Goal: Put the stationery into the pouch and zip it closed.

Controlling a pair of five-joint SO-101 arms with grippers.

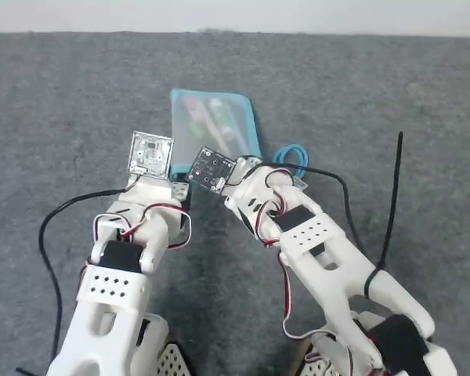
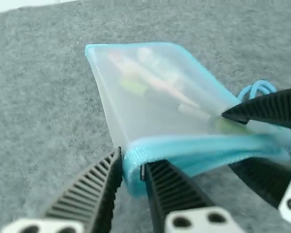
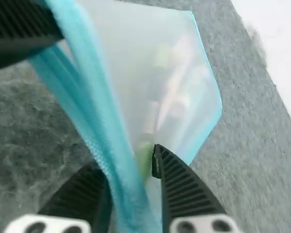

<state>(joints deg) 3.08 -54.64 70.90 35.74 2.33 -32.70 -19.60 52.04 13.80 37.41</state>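
A translucent pouch [image 1: 215, 125] with a teal zipper edge lies on the grey carpet, with several pens [image 1: 211, 117] inside it. In the left wrist view my left gripper [image 2: 131, 158] is shut on the near corner of the pouch [image 2: 155, 111], right on its zipper band. The pens [image 2: 150, 82] show through the wall. My right gripper [image 3: 128, 160] is closing on the zipper edge at the other end of the pouch [image 3: 150, 58], with the pens [image 3: 169, 102] blurred behind it. The right gripper's black fingers [image 2: 262, 109] also show across the pouch from my left gripper.
A blue cord loop [image 1: 292, 157] lies on the carpet by the pouch's right end, and the loop [image 2: 257, 89] is seen again in the left wrist view. Black cables [image 1: 392, 204] run beside the right arm. Grey carpet [image 1: 78, 102] stretches to the pale wall at the back.
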